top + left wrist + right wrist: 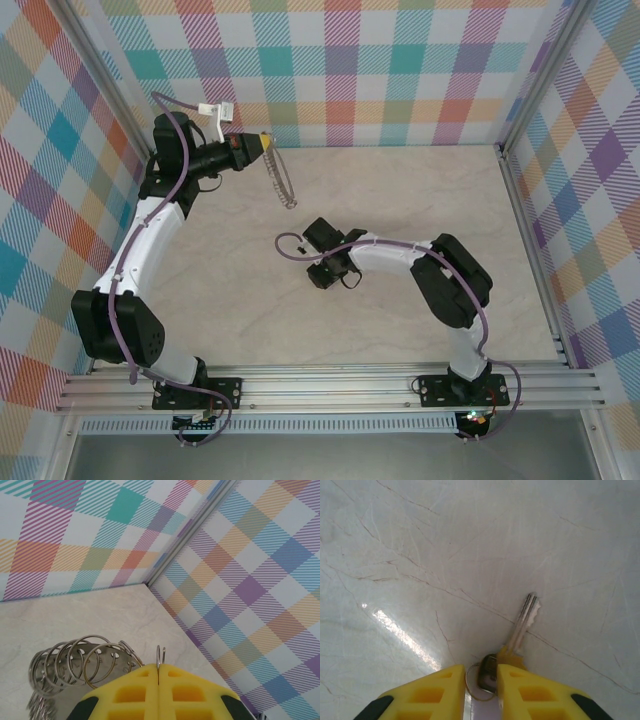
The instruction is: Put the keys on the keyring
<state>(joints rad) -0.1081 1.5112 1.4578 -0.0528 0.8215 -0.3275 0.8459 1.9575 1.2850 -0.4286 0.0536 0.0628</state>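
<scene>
R gripper (481, 674): jaws narrow, flanking key (522, 622) head, grip can't tell | L gripper (158, 669): closed on keyring (75, 662) loop, chain dangling | key shaft over tabletop (420, 555)

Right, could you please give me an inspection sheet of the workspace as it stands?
Surface: pale marbled table, glossy.
Job's things: keyring, a chain of silver rings, hangs from the left pincer; key lies on the table.
Clutter: nothing seen.
Grippers: left pincer shut on one ring; right pincer straddles the key's head, grip unclear.
Cables: purple cables run along both arms.
Surroundings: plaid walls, aluminium rails.
</scene>
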